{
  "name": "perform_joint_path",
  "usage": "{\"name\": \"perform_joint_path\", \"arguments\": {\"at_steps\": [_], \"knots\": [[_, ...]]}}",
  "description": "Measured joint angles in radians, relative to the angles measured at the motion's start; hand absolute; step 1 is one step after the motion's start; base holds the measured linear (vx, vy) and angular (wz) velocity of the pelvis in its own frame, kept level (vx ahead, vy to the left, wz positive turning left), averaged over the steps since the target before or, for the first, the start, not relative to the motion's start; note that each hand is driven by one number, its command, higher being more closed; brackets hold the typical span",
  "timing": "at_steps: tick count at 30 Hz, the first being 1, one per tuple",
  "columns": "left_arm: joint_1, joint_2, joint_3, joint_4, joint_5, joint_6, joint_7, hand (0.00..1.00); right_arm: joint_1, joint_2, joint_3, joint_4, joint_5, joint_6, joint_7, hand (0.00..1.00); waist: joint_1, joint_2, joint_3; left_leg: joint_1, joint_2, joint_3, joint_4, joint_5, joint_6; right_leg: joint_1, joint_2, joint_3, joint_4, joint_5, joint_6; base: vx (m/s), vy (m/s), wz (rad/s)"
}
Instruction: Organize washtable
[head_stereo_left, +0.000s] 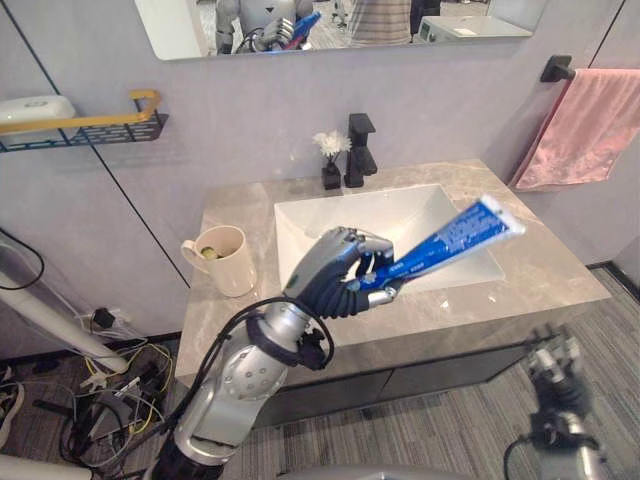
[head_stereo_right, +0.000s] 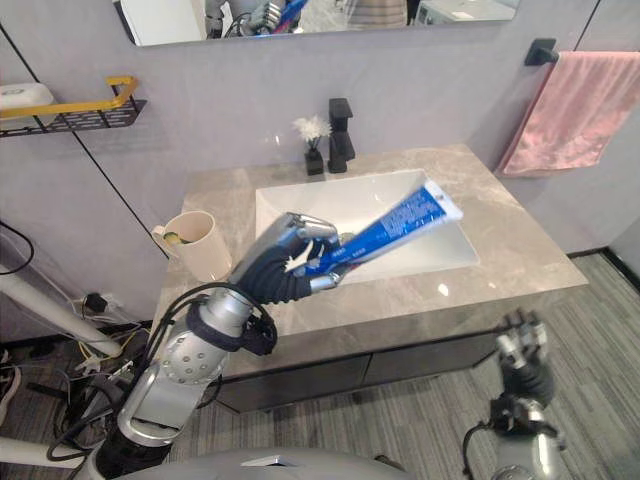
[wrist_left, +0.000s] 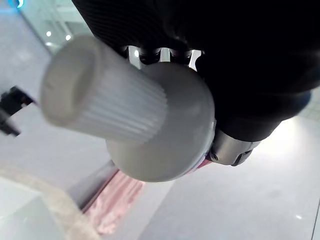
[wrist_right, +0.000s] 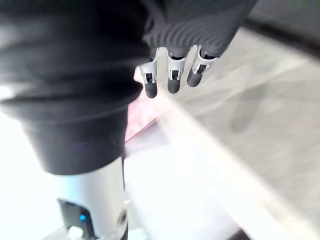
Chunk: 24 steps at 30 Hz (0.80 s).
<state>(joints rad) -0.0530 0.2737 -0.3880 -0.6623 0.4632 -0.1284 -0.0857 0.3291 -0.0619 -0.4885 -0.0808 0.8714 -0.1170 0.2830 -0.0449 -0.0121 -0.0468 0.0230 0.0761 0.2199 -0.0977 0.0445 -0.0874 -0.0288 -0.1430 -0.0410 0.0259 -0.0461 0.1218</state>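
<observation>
Nearest to me, low on the right, my right hand (head_stereo_left: 555, 368) hangs in front of the dark cabinet front (head_stereo_left: 440, 375). Its fingers are loose and part-straight, and it holds nothing.

Just past it, my left hand (head_stereo_left: 335, 275) is raised over the near edge of the grey-brown stone countertop (head_stereo_left: 540, 260). Its fingers and thumb are curled tight round the blue plastic toothpaste tube (head_stereo_left: 450, 240). I hold the tube clear of the counter. Its ribbed white cap (wrist_left: 100, 105) sits at my wrist end, and its flat crimped end slants up, right and far, over the white rectangular sunken basin (head_stereo_left: 330, 215).

To the left on the counter stands a cream ceramic mug (head_stereo_left: 225, 258), upright and well apart from the tube, with something small and green inside.

At the far rim of the basin stands a black angular tap (head_stereo_left: 358, 150), with a small black vase of white flowers (head_stereo_left: 331, 160) just beside it on the left.

On the far wall a pink towel (head_stereo_left: 585, 130) hangs to the right. A black wire shelf with a yellow rail (head_stereo_left: 90, 125) is fixed to the left, and a mirror (head_stereo_left: 170, 25) hangs above.
</observation>
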Motion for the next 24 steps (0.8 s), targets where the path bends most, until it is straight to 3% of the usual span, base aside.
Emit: {"name": "perform_joint_path", "arguments": {"at_steps": [3,6,13,20,24], "knots": [[-0.003,-0.010,0.005,-0.063,-0.026,-0.015,0.024,1.00,-0.061,0.014,0.040,-0.157,0.089,-0.065,0.000,0.00,0.003,0.006,-0.018,-0.001,0.000,-0.011,0.003,0.004,0.004,0.007,0.001,-0.007,-0.001,0.006,0.000,0.04,-0.003,0.07],[-0.028,-0.031,0.007,-0.093,-0.042,-0.034,0.047,1.00,-0.119,0.037,0.131,-0.258,0.091,-0.102,-0.023,0.00,0.027,0.005,-0.020,-0.004,-0.001,-0.031,0.003,0.008,0.004,0.023,-0.001,-0.026,-0.004,0.006,0.000,0.02,-0.004,0.21],[-0.046,-0.037,0.017,-0.080,-0.046,-0.035,0.123,1.00,-0.242,0.040,0.438,-0.283,0.089,-0.090,-0.057,0.00,0.061,-0.008,-0.016,-0.018,-0.004,-0.104,0.002,0.024,0.004,0.050,-0.003,-0.096,-0.008,0.001,-0.003,-0.02,-0.006,0.29],[-0.076,-0.059,0.014,0.061,-0.017,-0.021,0.181,1.00,-0.315,0.028,0.580,-0.280,0.088,-0.046,-0.088,0.00,0.064,-0.012,-0.012,-0.019,-0.004,-0.136,-0.007,0.035,0.004,0.067,-0.003,-0.130,-0.007,-0.006,-0.006,-0.03,-0.004,0.14],[-0.082,-0.071,0.014,0.121,0.011,0.000,0.195,1.00,-0.369,0.010,0.646,-0.273,0.092,-0.044,-0.090,0.00,0.066,-0.015,-0.011,-0.021,-0.004,-0.151,-0.007,0.040,0.003,0.069,-0.002,-0.142,0.000,-0.012,-0.008,-0.01,-0.007,0.11]]}}
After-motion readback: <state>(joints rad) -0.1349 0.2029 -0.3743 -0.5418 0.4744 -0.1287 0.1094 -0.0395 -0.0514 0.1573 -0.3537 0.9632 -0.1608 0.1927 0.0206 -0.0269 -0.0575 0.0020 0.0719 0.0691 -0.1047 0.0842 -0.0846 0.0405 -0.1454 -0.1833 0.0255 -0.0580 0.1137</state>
